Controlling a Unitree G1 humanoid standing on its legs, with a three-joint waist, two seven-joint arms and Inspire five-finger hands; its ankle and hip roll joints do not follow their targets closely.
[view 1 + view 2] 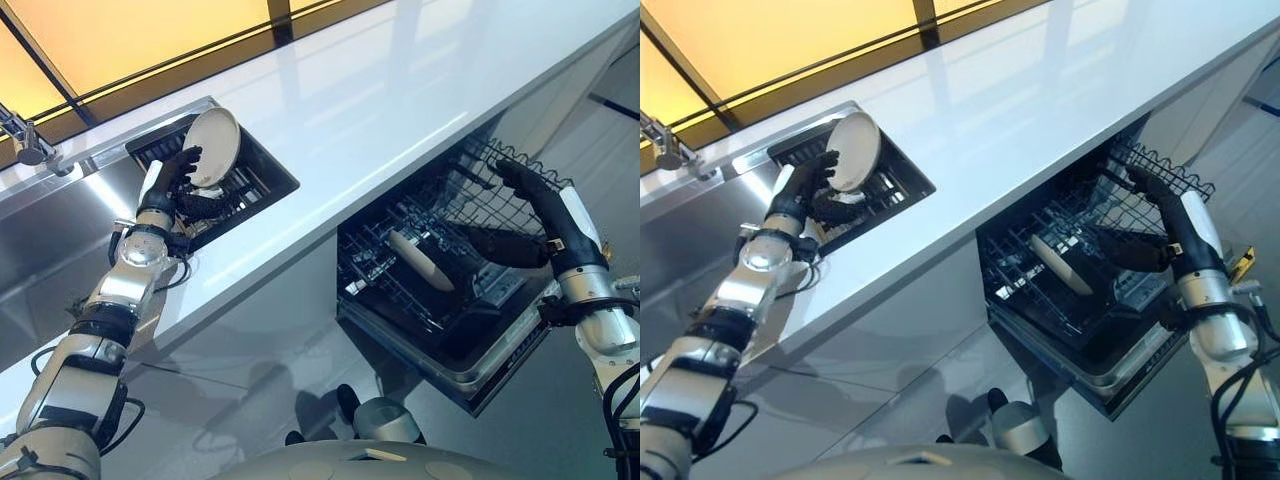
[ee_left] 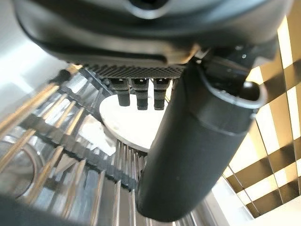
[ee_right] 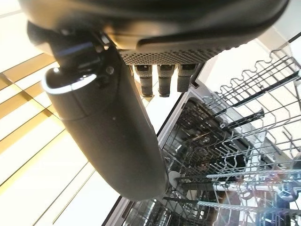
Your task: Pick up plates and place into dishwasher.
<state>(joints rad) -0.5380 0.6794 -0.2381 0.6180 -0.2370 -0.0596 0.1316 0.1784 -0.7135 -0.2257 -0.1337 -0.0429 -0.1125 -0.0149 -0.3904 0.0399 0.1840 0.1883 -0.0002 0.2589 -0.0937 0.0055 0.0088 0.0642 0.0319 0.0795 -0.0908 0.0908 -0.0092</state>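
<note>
Left hand (image 1: 178, 178) open beside a white plate (image 1: 213, 146) over the drying rack (image 1: 245, 190). Grip it and lift clear before swinging to the dishwasher rack (image 1: 430, 280); right hand (image 1: 530, 215) hovers, fingers relaxed, empty.

No text, label, number or sign is showing legibly anywhere around the dishwasher (image 1: 440, 300); nothing readable is appearing on its racks or on the surfaces near it.

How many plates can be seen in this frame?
2. One plate is beside the open left hand over the drying rack set in the counter. A second plate stands on edge in the dishwasher's lower rack. Others may be hidden among the rack wires.
</note>
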